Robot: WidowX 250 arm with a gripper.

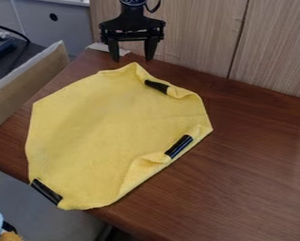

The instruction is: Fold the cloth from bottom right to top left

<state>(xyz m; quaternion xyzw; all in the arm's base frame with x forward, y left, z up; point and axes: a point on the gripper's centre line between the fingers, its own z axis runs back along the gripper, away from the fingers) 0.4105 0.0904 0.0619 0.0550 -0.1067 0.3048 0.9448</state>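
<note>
Camera view: the gripper [132, 60] hung wide open, empty; folding seemed unstarted, the cloth [102, 122] next needing gripping at the top.

Black all over, this claw [132, 60]! Two tapering fingers [150, 48] below a broad crossbar [132, 36], and a thin black cable [155, 8] curving above.

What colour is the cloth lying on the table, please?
The cloth is plain yellow, as the camera view shows.

Office-like lab corner, robot arm [133, 18], wooden desk [252, 160], wood-grain panelling [272, 52]
</note>
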